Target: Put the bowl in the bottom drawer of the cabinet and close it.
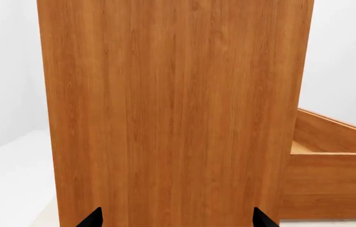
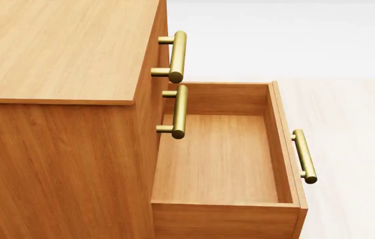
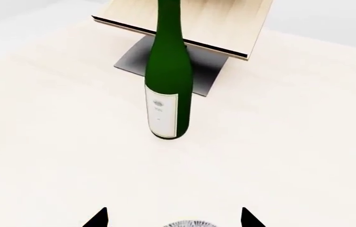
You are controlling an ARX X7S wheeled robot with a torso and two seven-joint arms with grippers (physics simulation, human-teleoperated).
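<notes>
Cabinet: we see the boxy honey-brown wood-grain cabinet [image 2: 61,99] filling the left of the head view; its plain side panel fills the left wrist view.
Bottom drawer: the shallow honey-brown wooden bottom drawer [image 2: 220,164] is pulled far out to the right, and its floor is bare wood. Its brass bar handle [image 2: 304,156] sits on the right-hand front.
Upper drawers: two brass bar handles [image 2: 177,56] above it sit close against the cabinet front.
Bottle: a tall green glass wine bottle with a white label [image 3: 167,80] stands upright on the pale table [image 3: 304,142], in front of a pale slanted wooden board [image 3: 228,23].
Bowl: only a sliver of the small white, grey-blue patterned bowl [image 3: 187,223] shows, between the right tool's tips.
Left tool [image 1: 176,218]: tips spread wide, holding nothing, facing the cabinet side.
Right tool [image 3: 173,220]: tips apart; we cannot tell whether they grip the bowl.
</notes>
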